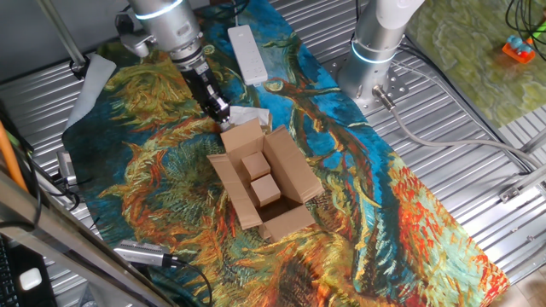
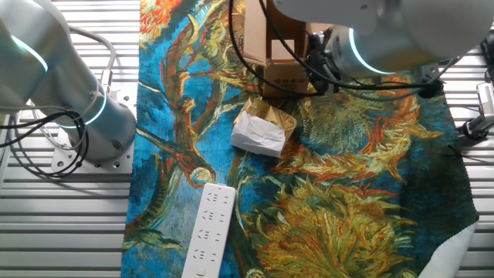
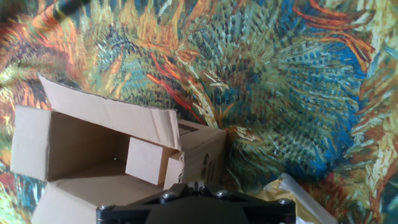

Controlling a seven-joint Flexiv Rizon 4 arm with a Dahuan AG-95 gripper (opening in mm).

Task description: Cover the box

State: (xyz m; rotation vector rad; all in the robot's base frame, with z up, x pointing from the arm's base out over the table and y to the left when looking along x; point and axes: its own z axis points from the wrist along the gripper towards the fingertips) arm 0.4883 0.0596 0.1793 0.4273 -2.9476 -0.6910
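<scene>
Inside the open box (image 1: 294,175), two small cardboard blocks (image 1: 259,176).

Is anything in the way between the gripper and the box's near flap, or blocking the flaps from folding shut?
Nothing visible separates the gripper from the box; it sits right at the near flap. The crumpled paper packet lies beside the box, apart from the flaps. Two small cardboard blocks sit inside; whether they stand above the rim is unclear.

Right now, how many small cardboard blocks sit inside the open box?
2. One block lies nearer the pincer, the other block just behind it, both inside the box. More could be hidden beneath.
</scene>
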